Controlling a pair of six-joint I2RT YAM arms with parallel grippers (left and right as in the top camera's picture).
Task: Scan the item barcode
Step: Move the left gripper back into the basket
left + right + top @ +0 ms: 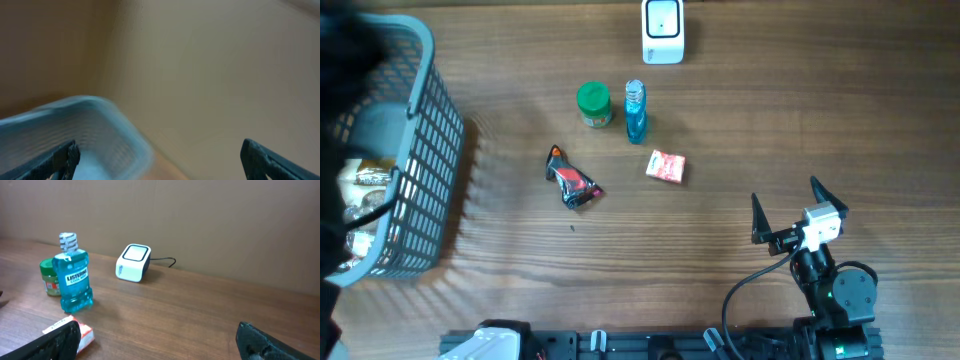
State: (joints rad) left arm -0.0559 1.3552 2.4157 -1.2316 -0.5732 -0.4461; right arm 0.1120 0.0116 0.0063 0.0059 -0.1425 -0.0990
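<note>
Table: a wood-grain table (740, 120) is filling the overhead view, with the goods lying in its middle and far part.

Basket: a blue-grey mesh basket (430, 130) is sitting at the left edge, holding a few wrapped goods (365, 180) that are too small to name.

Left arm: the left arm (342, 45) is showing mostly as a dark blur down the left edge.

Left gripper: the left gripper (159, 150) is hanging above the basket rim with its jaws spread wide. Nothing is sitting between the fingers (60, 160), and its wrist view is badly blurred.

Right arm: the right arm (840, 290) is reaching up from the near right corner.

Right gripper: the right gripper (785, 193) is standing with its jaws wide apart and gripping nothing. It is hovering well to the right of the goods and nearer than they are.

Scanner: a white barcode scanner (663, 30) is standing at the far edge near the middle, with a dark cable trailing from it.

Bottle: a blue mouthwash bottle (635, 112) is standing upright, nearer than the scanner and slightly to its left.

Dark packet: a crumpled black-and-red packet (573, 180) is lying to the near left of the bottle, apart from everything else.

Jar: a green-lidded jar (593, 103) is standing just to the left of the bottle.

Red packet: a small red-and-white packet (666, 166) is lying flat to the near right of the bottle, the closest of the goods to the right gripper.
</note>
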